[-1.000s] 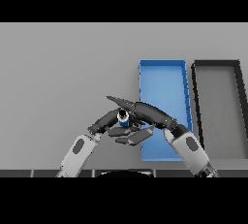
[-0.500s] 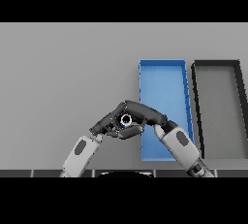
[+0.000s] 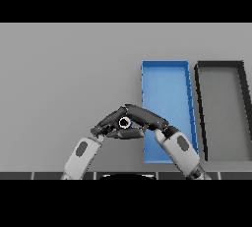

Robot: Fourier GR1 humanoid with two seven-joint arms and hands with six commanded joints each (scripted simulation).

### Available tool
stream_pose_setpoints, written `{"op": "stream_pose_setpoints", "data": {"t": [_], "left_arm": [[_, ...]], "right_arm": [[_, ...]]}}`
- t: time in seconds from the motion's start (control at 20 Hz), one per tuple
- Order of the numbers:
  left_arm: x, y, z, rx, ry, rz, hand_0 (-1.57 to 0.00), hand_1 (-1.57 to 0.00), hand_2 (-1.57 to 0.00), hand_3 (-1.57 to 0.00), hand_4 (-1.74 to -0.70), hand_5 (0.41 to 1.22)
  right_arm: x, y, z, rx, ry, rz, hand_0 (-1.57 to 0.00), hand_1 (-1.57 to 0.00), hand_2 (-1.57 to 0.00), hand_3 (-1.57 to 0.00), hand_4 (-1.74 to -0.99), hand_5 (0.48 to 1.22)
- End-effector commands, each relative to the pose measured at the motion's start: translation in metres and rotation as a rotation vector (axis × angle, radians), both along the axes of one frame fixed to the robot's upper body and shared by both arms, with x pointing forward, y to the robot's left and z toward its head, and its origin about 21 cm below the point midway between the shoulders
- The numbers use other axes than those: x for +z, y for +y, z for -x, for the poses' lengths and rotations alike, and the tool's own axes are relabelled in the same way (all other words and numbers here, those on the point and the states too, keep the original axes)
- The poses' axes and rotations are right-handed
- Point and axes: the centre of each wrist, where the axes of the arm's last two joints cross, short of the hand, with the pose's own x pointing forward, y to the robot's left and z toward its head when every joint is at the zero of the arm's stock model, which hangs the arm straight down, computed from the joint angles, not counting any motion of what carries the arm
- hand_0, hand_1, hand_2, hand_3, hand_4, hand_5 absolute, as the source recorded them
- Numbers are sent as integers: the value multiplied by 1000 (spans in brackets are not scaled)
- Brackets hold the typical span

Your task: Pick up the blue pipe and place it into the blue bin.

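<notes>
The blue pipe shows only as a pale ring with a dark bore, seen end-on near the table's front, just left of the blue bin. My right hand reaches in from the lower right and is shut on the pipe, with fingers over the top and the thumb beneath. My left hand comes in from the lower left, its fingers fairly straight, lying against the pipe's left side. Most of the pipe's body is hidden by the two hands.
The blue bin is a long open tray running away from me; my right forearm crosses its near end. A black bin of similar shape stands right beside it on the right. Grey table spreads to the left and behind.
A second ago my right hand's fingers were spread above the pipe; they have since curled shut round it. The blue of the pipe is now covered. Both hands sit at about the same height in the view.
</notes>
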Motion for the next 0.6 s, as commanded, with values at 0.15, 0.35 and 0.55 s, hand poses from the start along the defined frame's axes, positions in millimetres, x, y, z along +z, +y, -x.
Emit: {"op": "stream_pose_setpoints", "data": {"t": [0.15,0.35,0.55], "left_arm": [[1,2,4,5,-29,-18,-1175,-1094,-1069,-841,-1512,1221],[2,6,0,-44,-33,-95,-481,-448,-437,-344,-1186,1148],[2,11,-3,-24,29,-161,-196,-183,-178,-140,-1031,848]], "right_arm": [[3,-1,4,-24,0,-18,-1557,-1558,-1558,-1552,-1496,1202],[6,1,3,-45,10,0,-1565,-1566,-1566,-1563,-1498,1213],[5,2,2,-47,-13,-23,-1569,-1569,-1569,-1568,-1499,1218]]}}
